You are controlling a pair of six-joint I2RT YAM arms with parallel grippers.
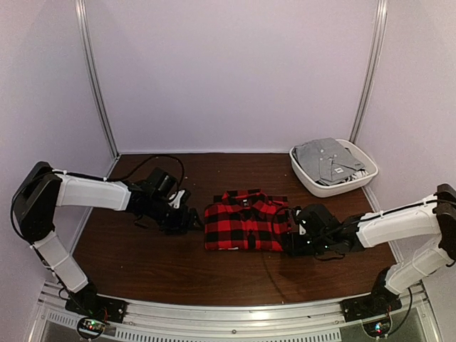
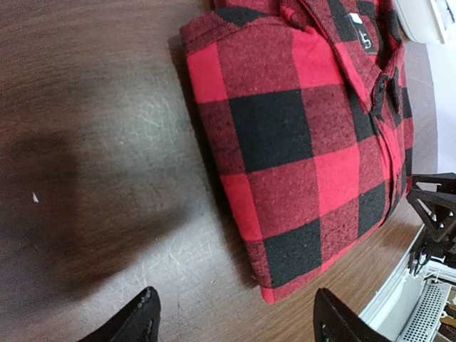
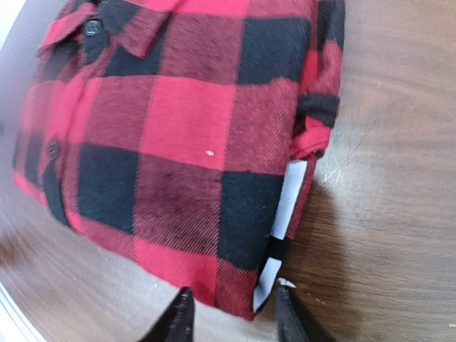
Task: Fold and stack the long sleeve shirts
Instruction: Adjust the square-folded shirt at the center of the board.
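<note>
Folded shirt (image 1: 246, 222) lies mid-desk (image 1: 142, 265). Left end effector (image 2: 235, 306) hangs open just left of it. Right end effector (image 3: 234, 296) straddles its near right corner; whether it grips, I cannot tell.

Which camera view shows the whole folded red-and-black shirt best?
The top external view: there the red-and-black shirt appears complete, folded on the table between the two arms. The left wrist view shows only one side with the collar, cropped at the top. The right wrist view shows the opposite side, with a white strip at its edge.
</note>
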